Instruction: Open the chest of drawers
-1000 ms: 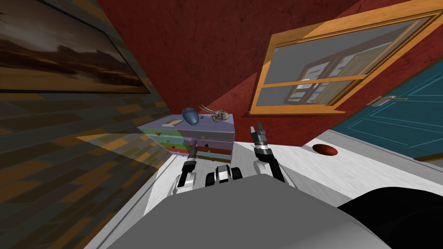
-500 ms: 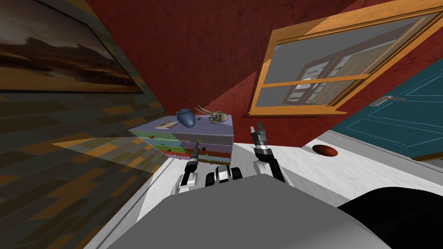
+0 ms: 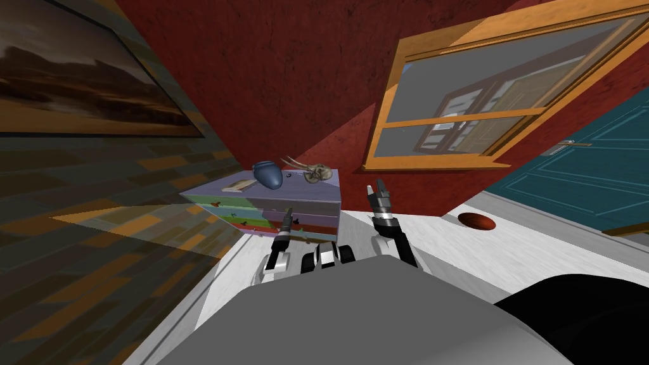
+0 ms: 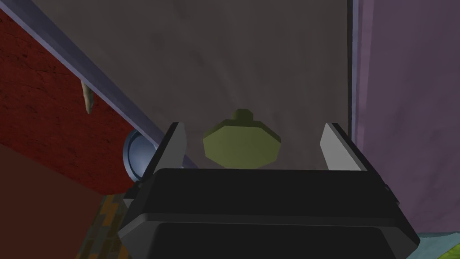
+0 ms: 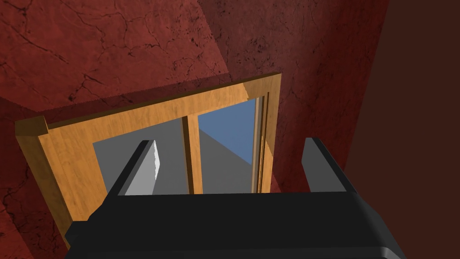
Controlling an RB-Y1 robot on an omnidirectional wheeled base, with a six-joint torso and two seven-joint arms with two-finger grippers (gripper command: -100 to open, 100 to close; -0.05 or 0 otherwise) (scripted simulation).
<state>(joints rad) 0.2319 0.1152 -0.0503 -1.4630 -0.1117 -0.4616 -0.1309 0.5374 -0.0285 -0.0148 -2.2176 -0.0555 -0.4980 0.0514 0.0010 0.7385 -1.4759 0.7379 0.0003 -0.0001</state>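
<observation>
The chest of drawers (image 3: pixel 298 206) stands against the red wall, with a lilac top and drawer fronts in several colours. My left gripper (image 3: pixel 288 214) is at its front, near the upper drawers. In the left wrist view the left gripper (image 4: pixel 254 127) is open, its fingers on either side of an olive-green knob (image 4: pixel 241 143) without touching it. The knob sits on a grey drawer front (image 4: pixel 251 63). To the right of the chest, my right gripper (image 3: pixel 375 189) is raised and open (image 5: pixel 230 143) with nothing between its fingers.
On the chest's top are a blue vase (image 3: pixel 267 174), a horned skull ornament (image 3: pixel 314 171) and a flat book (image 3: pixel 239 184). A brick wall (image 3: pixel 95 209) runs close on the left. A reddish round object (image 3: pixel 475 220) lies on the white floor near a teal door (image 3: pixel 570 171).
The whole head view has shifted, so I have moved a little; the chest now looks wider and nearer. My left gripper has crept forward to the drawer front. The right arm has stayed put.
</observation>
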